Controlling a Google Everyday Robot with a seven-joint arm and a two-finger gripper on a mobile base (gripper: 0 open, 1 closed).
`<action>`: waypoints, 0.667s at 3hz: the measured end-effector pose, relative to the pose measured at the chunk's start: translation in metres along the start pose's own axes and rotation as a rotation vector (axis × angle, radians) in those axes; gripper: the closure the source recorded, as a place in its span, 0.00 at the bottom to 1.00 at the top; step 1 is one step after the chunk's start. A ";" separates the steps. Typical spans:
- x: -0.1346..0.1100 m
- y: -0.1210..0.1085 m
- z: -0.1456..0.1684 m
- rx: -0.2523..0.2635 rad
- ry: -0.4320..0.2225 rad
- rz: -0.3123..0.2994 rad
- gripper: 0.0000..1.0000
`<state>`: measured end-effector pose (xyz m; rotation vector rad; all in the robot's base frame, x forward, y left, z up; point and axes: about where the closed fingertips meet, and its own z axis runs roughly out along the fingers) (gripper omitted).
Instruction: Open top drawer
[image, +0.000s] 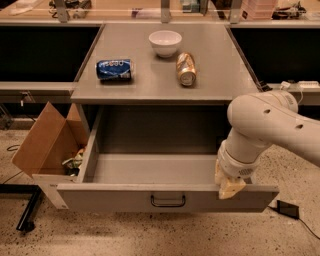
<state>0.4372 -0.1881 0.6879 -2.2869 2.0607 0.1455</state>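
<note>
The top drawer (115, 199) is a wide grey metal drawer pulled far out from under the grey cabinet top. Its inside looks empty. A small dark loop handle (168, 201) sits at the centre of its front panel. My gripper (230, 187) hangs from the white arm (270, 125) at the right end of the drawer's front edge, right of the handle and touching or just above the rim. Only its pale tip shows.
On the cabinet top (220, 75) stand a white bowl (165, 42), a blue can (115, 69) on its side and a tan can (186, 69) on its side. An open cardboard box (47, 145) with scraps sits at the left. A black stand leg (27, 210) lies on the floor.
</note>
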 end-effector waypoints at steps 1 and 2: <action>-0.003 0.000 -0.009 0.024 -0.002 -0.009 0.06; -0.004 0.000 -0.013 0.034 -0.007 -0.018 0.00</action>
